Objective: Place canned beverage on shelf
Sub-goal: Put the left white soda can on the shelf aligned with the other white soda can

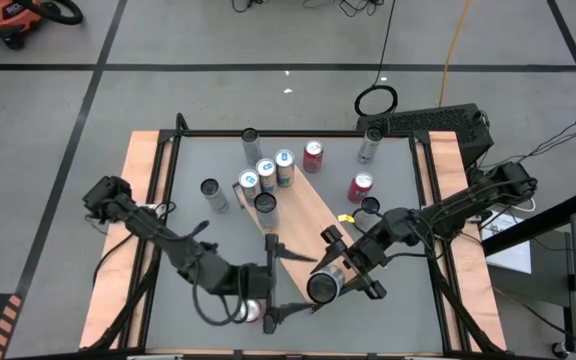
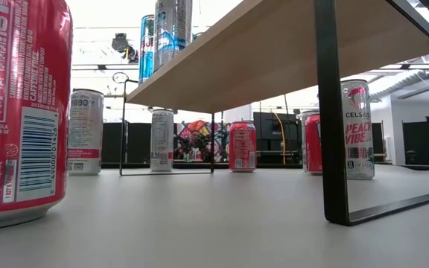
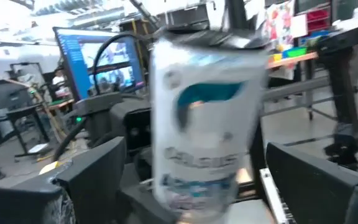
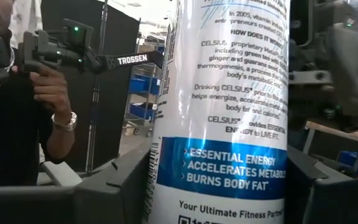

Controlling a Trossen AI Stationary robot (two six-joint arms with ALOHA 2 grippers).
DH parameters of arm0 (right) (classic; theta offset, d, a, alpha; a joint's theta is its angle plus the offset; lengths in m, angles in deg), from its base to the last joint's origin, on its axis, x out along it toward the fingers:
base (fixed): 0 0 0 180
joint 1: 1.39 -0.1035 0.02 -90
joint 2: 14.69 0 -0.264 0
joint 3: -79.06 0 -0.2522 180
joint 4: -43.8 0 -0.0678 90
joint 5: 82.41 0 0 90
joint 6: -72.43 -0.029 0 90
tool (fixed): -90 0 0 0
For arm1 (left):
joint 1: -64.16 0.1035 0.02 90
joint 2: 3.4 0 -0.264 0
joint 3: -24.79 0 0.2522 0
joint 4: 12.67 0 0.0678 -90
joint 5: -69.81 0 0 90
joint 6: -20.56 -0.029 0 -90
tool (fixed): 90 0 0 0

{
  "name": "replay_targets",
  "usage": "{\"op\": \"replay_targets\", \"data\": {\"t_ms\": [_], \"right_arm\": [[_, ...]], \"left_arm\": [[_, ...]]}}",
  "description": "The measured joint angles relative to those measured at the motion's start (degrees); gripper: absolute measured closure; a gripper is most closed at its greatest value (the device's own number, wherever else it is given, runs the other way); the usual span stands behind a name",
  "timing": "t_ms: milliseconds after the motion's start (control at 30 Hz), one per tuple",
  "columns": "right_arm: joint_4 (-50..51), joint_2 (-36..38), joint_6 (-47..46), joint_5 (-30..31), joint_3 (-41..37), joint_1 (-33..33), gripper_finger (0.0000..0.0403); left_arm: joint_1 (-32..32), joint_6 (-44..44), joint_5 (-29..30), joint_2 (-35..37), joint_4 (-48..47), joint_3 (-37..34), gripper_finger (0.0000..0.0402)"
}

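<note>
A white Celsius can (image 4: pixel 222 118) is clamped between the fingers of the right hand (image 1: pixel 340 272), held above the near end of the shelf (image 1: pixel 303 215). On its label the lines "ESSENTIAL ENERGY", "ACCELERATES METABOLISM" (cut off) and "BURNS BODY FAT" are legible in a blue band, with small text mentioning "CELSIUS' proprietary" above. The left hand (image 1: pixel 271 282) is held just beside the can with its fingers spread wide apart, gripping nothing. In the left wrist view the same can is seen blurred, with a teal mark. A red Coca-Cola can (image 2: pixel 17 112) marked "CAFFEINE FREE" and "160" stands on the desk (image 2: pixel 214 223) near the low camera. A "PEACH VIBE" Celsius can (image 2: pixel 357 130) stands beside the shelf. A "TROSSEN" label (image 4: pixel 133 60) is seen on a handheld device gripped by a person's hand (image 4: pixel 51 93).
</note>
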Motion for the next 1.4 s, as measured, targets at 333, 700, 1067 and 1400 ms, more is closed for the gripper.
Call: {"op": "replay_targets", "data": {"t_ms": [333, 700, 1067, 1400], "right_arm": [[0.2, 0.0, 1.7, 4.7, 0.0, 0.0, 0.0182], [0.5, 0.0, 1.7, 4.6, 0.0, 0.6, 0.0181], [2.1, 0.0, 1.3, 6.1, 0.0, 0.7, 0.0178], [9.0, 1.5, -0.3, 15.7, 0.1, 0.4, 0.0091]], "left_arm": [[2.1, -1.7, -2.7, -4.2, 7.3, 0.0, 0.0014], [2.2, -2.1, -1.9, -4.6, 8.0, 0.0, 0.0095], [1.8, -2.8, 1.0, -4.6, 6.3, 0.0, 0.0147], [0.3, -3.2, 11.2, -4.6, 4.1, 0.0, 0.0149]]}}
